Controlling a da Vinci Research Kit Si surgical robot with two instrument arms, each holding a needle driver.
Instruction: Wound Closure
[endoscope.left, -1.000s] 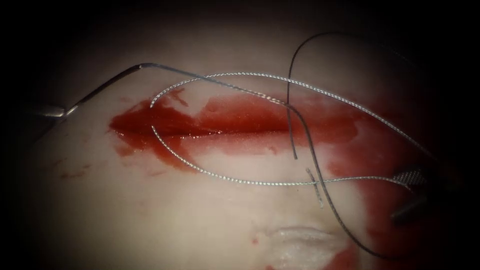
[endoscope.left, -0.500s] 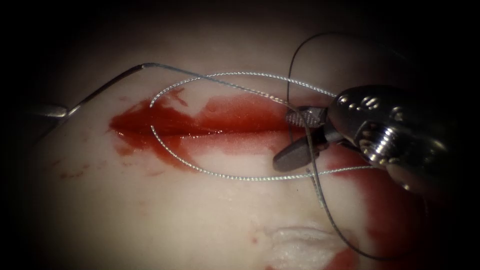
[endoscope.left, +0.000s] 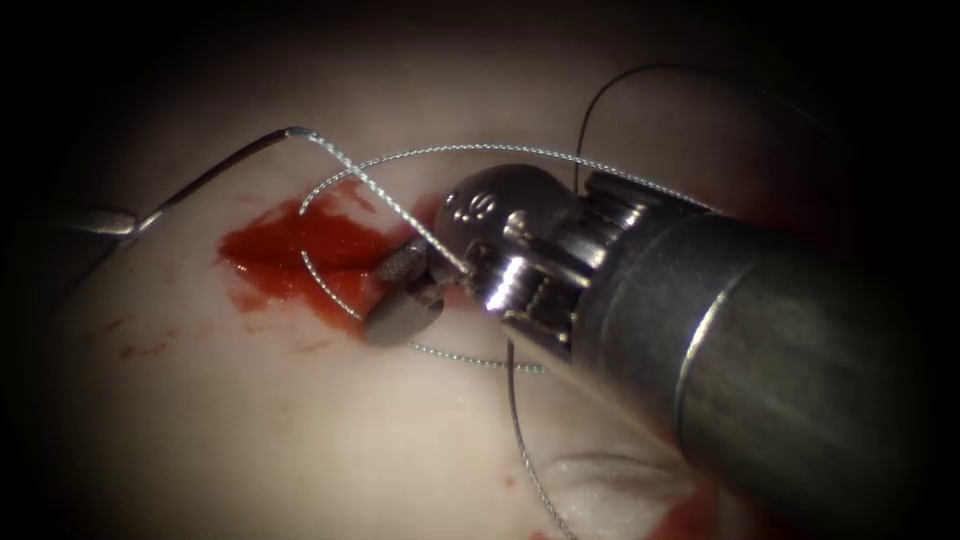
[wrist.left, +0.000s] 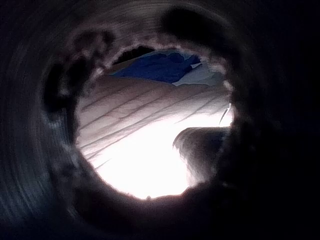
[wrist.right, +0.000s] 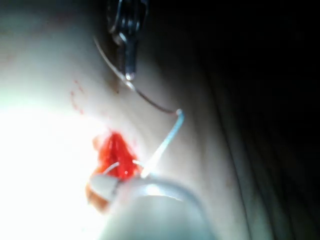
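My left tool (endoscope.left: 122, 224) is at the far left edge, left of the cut, shut on the curved needle (endoscope.left: 215, 170) about midway along its curve. The needle is out of the tissue (endoscope.left: 250, 430). In the right wrist view the left tool (wrist.right: 129, 75) grips the needle (wrist.right: 150, 100) the same way. Thread (endoscope.left: 380, 195) runs straight from the needle's tail into the throat of my right tool (endoscope.left: 395, 292). That tool stands open over the left part of the cut (endoscope.left: 290, 250) and grips nothing. A thread loop (endoscope.left: 330, 290) crosses the cut.
Red fluid (endoscope.left: 260, 245) pools around the cut's left end. The right tool's thick shaft (endoscope.left: 760, 370) covers the cut's right half. More thread (endoscope.left: 525, 450) trails down toward the near edge, and a dark strand (endoscope.left: 600, 100) arcs at the back. Blue cloth (wrist.left: 160, 67) lies beyond the tissue.
The right tool has come in from the right and moved left along the cut with its jaws open. The thread from the needle now runs straight to it. The left tool and needle stayed put.
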